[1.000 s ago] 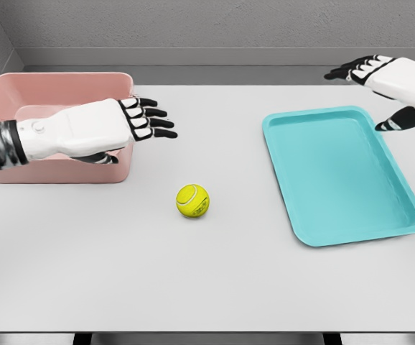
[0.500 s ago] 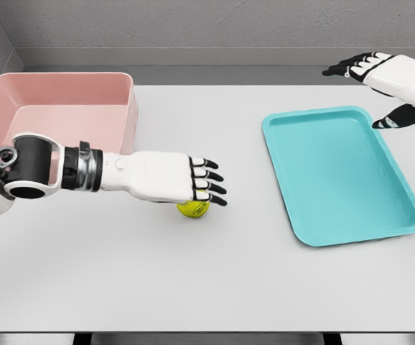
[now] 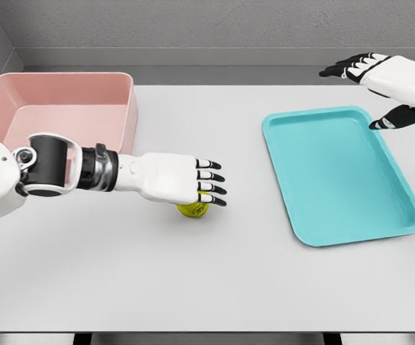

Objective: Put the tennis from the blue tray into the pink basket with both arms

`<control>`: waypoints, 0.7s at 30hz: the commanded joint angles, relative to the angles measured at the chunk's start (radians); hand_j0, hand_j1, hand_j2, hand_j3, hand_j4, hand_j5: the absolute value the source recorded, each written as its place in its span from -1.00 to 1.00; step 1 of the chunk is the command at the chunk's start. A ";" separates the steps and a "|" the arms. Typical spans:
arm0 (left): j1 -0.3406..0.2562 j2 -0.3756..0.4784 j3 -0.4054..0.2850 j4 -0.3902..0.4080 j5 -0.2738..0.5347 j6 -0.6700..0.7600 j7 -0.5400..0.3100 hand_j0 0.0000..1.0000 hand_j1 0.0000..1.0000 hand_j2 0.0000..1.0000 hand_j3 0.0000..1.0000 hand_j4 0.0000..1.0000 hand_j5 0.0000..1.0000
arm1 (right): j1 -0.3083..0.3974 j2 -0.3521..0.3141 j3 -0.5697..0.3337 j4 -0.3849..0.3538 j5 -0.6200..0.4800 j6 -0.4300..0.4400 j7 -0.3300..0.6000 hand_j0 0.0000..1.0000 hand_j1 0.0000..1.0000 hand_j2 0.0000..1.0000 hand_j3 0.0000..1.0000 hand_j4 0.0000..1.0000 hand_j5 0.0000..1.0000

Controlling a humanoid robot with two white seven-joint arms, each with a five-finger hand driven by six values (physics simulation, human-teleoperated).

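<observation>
- Grey walls closed the room behind a pale, plain bench [image 3: 215, 287], whose front edge showed a dark gap below.
- On it, the tennis ball [image 3: 193, 209] lay on the bare bench, well apart from the blue tray [image 3: 380, 233] on the tray's left side, so it was already out of the tray.
- Only a sliver of yellow showed, since the left hand [image 3: 175, 178] sat directly over the ball, palm down, fingers stretched flat and not curled; whether the palm touched the ball could not be told.
- The pink basket [image 3: 128, 108] stood far to the tray's left, at the bench's back corner, with nothing visible inside.
- The right hand [image 3: 380, 75] hovered just past the tray's far right corner, fingers spread and holding nothing.
- My judgement: the step in hand was the left-side pickup, the second half of a two-arm relay, with the grasp not yet made.
- The next move called for the fingers to curl around the ball before any lift, then a carry away from the tray toward the basket.
- A round ball under a flat palm could roll off if pressed unevenly, so the closing needed care.
</observation>
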 commanded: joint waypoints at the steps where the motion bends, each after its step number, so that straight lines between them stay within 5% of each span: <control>1: 0.000 -0.006 -0.005 0.003 -0.040 0.001 0.001 1.00 1.00 1.00 1.00 1.00 1.00 | 0.000 0.000 0.000 -0.002 -0.003 0.002 -0.001 1.00 1.00 1.00 1.00 1.00 1.00; 7: -0.006 -0.015 -0.046 0.012 -0.049 0.001 -0.077 1.00 1.00 1.00 1.00 1.00 1.00 | -0.002 0.001 0.000 -0.002 -0.003 0.002 -0.001 1.00 1.00 1.00 1.00 1.00 1.00; 21: -0.008 -0.059 -0.061 0.049 -0.168 0.001 -0.081 1.00 1.00 1.00 1.00 1.00 1.00 | -0.002 0.012 0.000 0.000 -0.003 0.000 -0.001 1.00 1.00 1.00 1.00 1.00 1.00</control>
